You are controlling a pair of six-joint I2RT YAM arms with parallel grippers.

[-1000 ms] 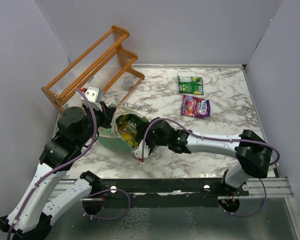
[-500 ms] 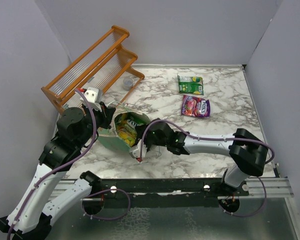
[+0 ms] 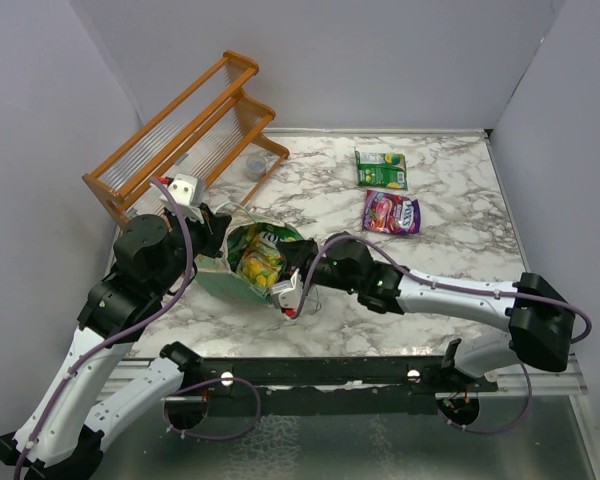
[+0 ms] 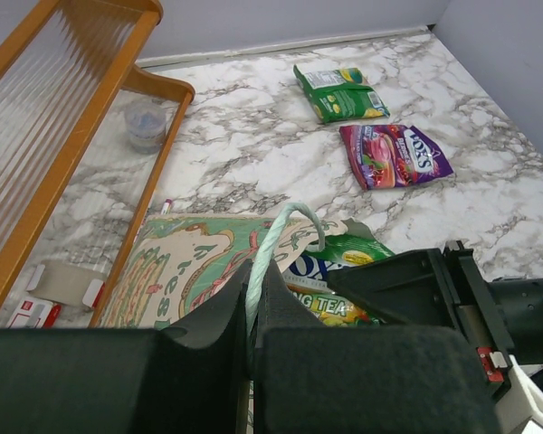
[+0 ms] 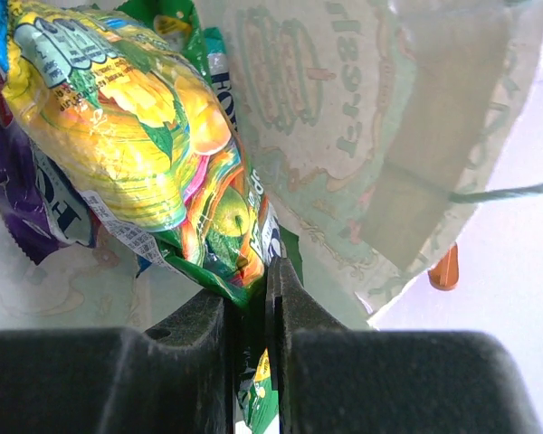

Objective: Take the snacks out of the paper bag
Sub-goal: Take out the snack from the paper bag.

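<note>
Raised higher in the paper bag (image 3: pixel 218 280) than a second ago, the right gripper (image 5: pixel 252 289) pinches nearly closed on the edge of a yellow-green snack (image 5: pixel 136 136) while the left gripper (image 4: pixel 253 298), shut tight, holds the string handle (image 4: pixel 294 208); the next move calls for drawing the packet clear of the bag.

Purple-pink packet (image 4: pixel 396 155): "OX'S" in white capitals.
Yellow-green packet (image 4: pixel 337 308) inside paper bag (image 4: pixel 176 262): "TEA".
Paper bag: printed lettering, too curled to read.
</note>
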